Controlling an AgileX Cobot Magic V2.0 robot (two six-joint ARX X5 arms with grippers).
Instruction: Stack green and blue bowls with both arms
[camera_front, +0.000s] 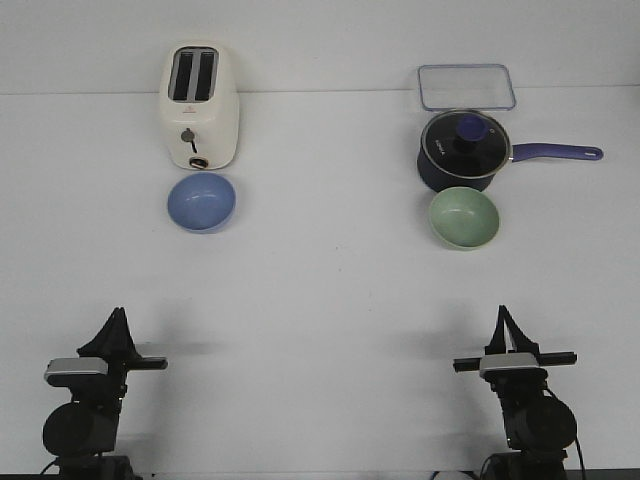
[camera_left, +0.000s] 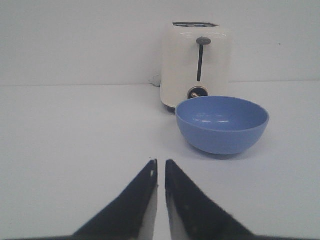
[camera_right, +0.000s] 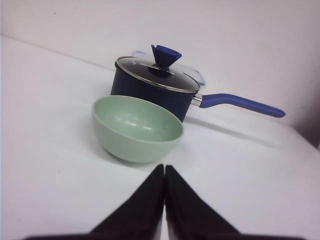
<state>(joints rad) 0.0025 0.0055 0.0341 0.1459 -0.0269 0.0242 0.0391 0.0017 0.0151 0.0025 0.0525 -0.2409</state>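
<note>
The blue bowl sits upright on the white table, just in front of the cream toaster and almost touching its base. In the left wrist view the same bowl lies ahead of the left gripper and off to one side of the line between the fingertips, well apart from them, with bare table between. The left gripper's jaws are nearly together, with only a thin slit between the two black fingers, and they hold nothing.

The green bowl stands upright across the table from the toaster, just in front of the dark navy saucepan, close to it or touching. From the right wrist the bowl lies ahead of the right gripper, slightly off its centre line and nearer to the tips than the blue bowl is to the other gripper, yet still clear of them. The right gripper's jaws are pressed together and hold nothing.

The saucepan wears a glass lid with a blue knob, and its blue handle points away from the toaster. Behind the pan lies a clear rectangular container.

In the front view both arms sit at the near edge, the left gripper on the toaster's side and the right gripper on the saucepan's side, well apart from each other.
</note>
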